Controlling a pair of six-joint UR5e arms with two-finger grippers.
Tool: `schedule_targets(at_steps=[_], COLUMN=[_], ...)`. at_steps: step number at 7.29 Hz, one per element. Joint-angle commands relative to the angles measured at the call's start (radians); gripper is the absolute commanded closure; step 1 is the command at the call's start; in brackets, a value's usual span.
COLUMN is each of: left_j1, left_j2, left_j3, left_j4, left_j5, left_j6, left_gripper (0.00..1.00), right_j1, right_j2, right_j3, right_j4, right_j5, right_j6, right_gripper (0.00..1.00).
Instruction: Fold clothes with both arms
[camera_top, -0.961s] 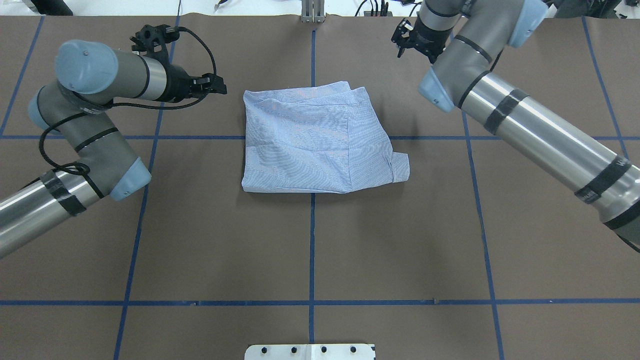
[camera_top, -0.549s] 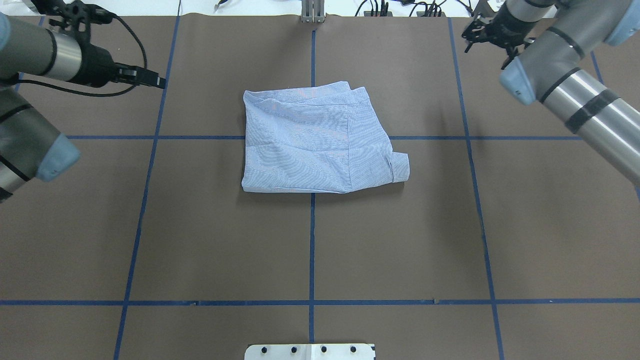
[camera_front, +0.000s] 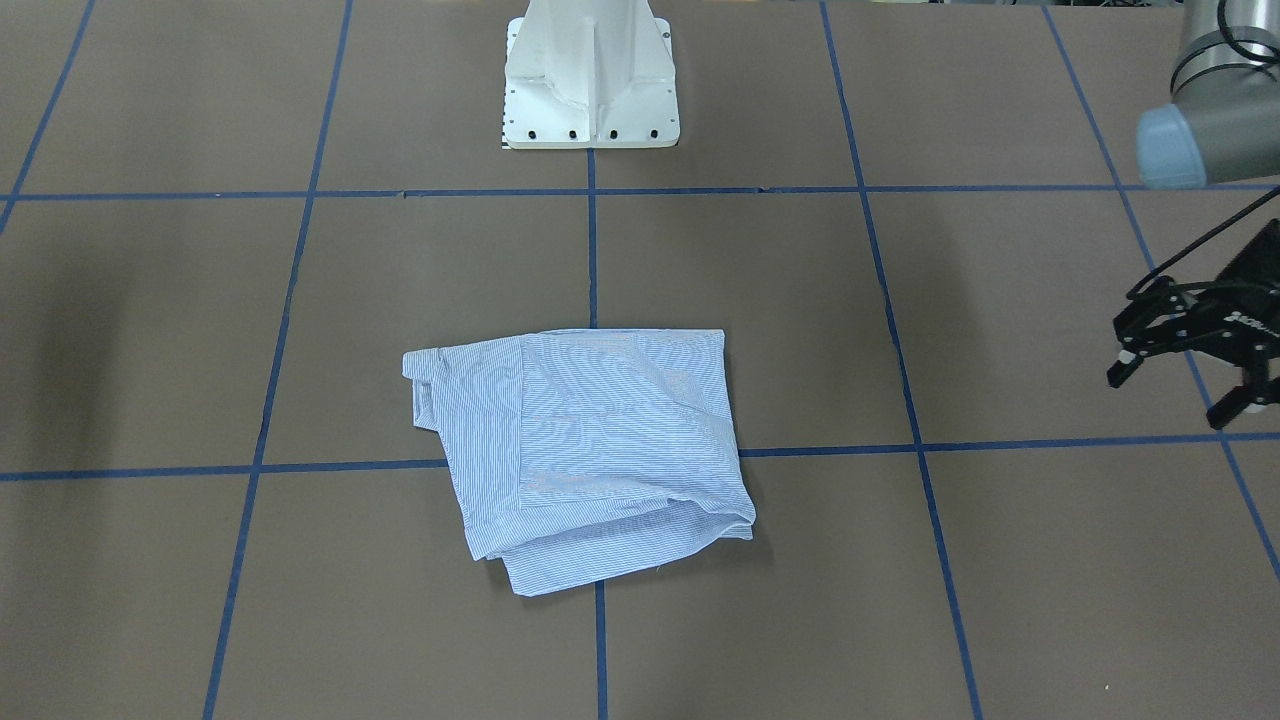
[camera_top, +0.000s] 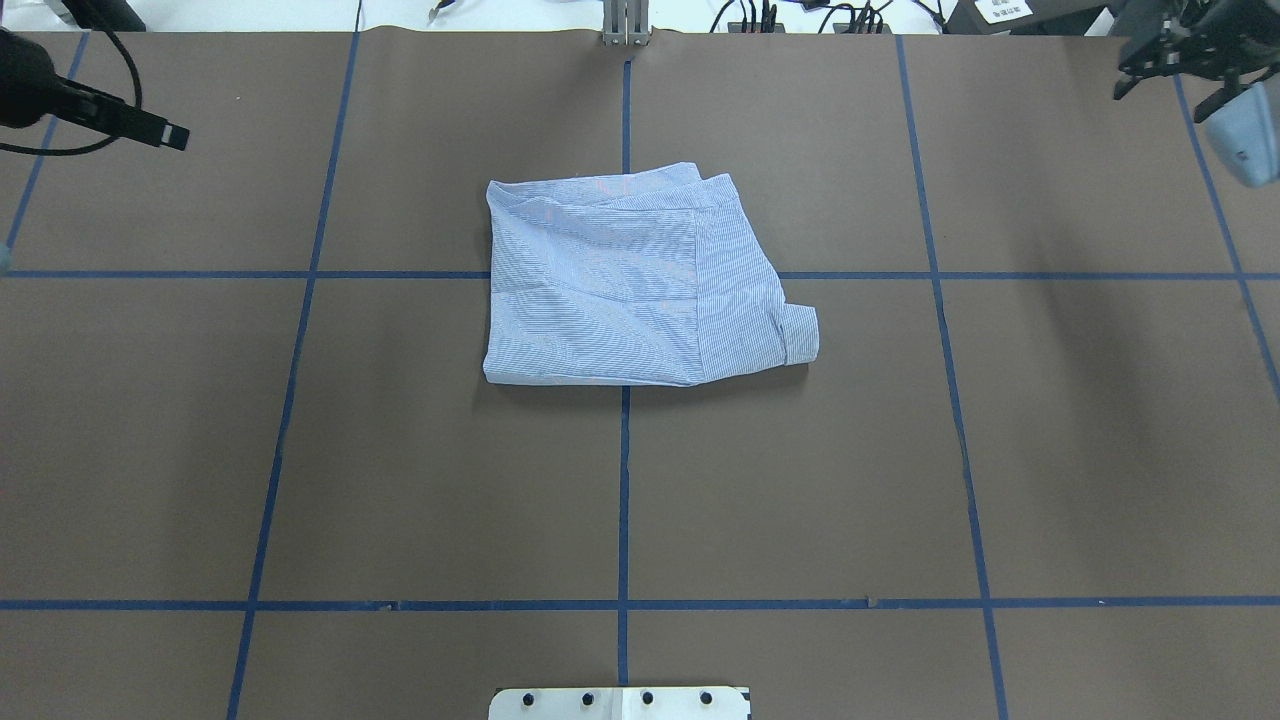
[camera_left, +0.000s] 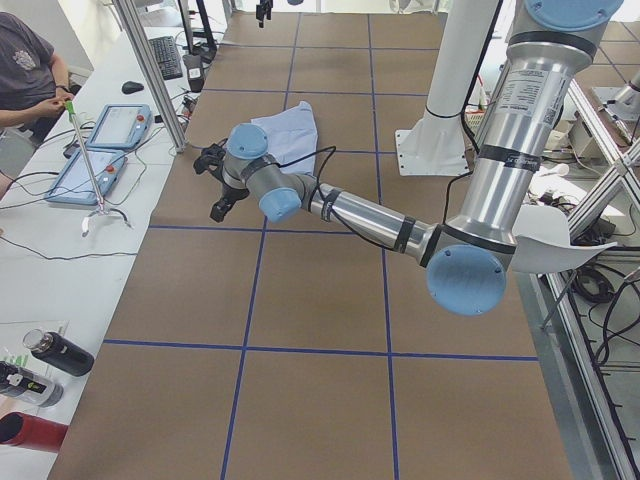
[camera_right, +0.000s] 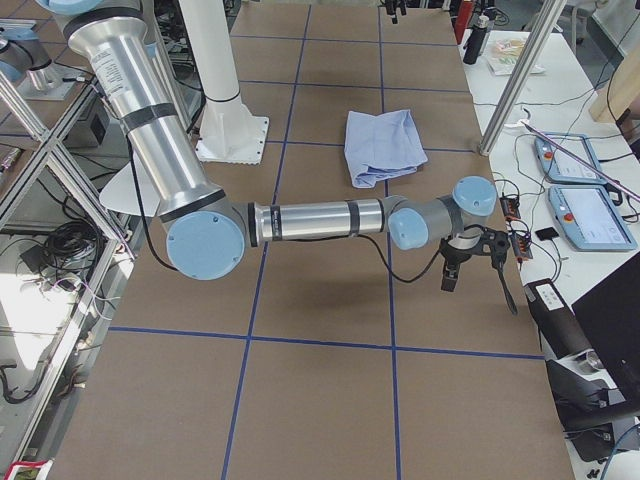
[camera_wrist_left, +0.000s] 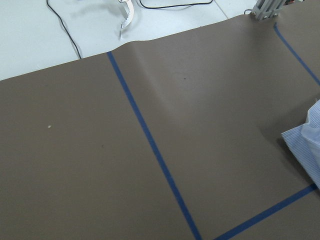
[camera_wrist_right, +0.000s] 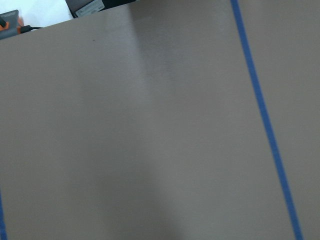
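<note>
Shirt (camera_top: 640, 280): you find it at the centre of the surface (camera_top: 400, 480), directly in front of the pedestal base (camera_front: 590, 80). Left gripper (camera_front: 1168, 398): above the far left part of the surface. Right gripper (camera_right: 480, 296): above the far right part. Both hang well apart from the shirt.

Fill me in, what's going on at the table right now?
Nothing is being handled at this moment. The striped shirt lies folded into a rough rectangle mid-table, with one cuff sticking out at a corner, and neither arm touches it. The left gripper hangs off to the robot's left, empty, its fingers apart. The right gripper is out at the far right corner, also empty and apparently open. The fold looks done or close to it.
</note>
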Motion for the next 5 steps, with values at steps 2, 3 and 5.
schedule_targets(at_steps=[2,3,5], left_j1=[-0.123,-0.143,-0.200], left_j2=[0.053,0.053,0.058], left_j3=[-0.014,-0.016,-0.010], left_j4=[0.183,0.228,0.324], left_j5=[-0.008,-0.008,-0.032], left_j6=[0.302,0.309,0.400], left_gripper=[0.01,0.01,0.01], right_j1=[0.160,0.190,0.220], right_j2=[-0.097,-0.097,-0.088], right_j3=[0.012,0.012,0.030], right_j4=[-0.022,-0.107,-0.290], right_j5=[0.069,0.059,0.025], right_j6=[-0.312,-0.462,-0.675], right_gripper=[0.00,0.00,0.00])
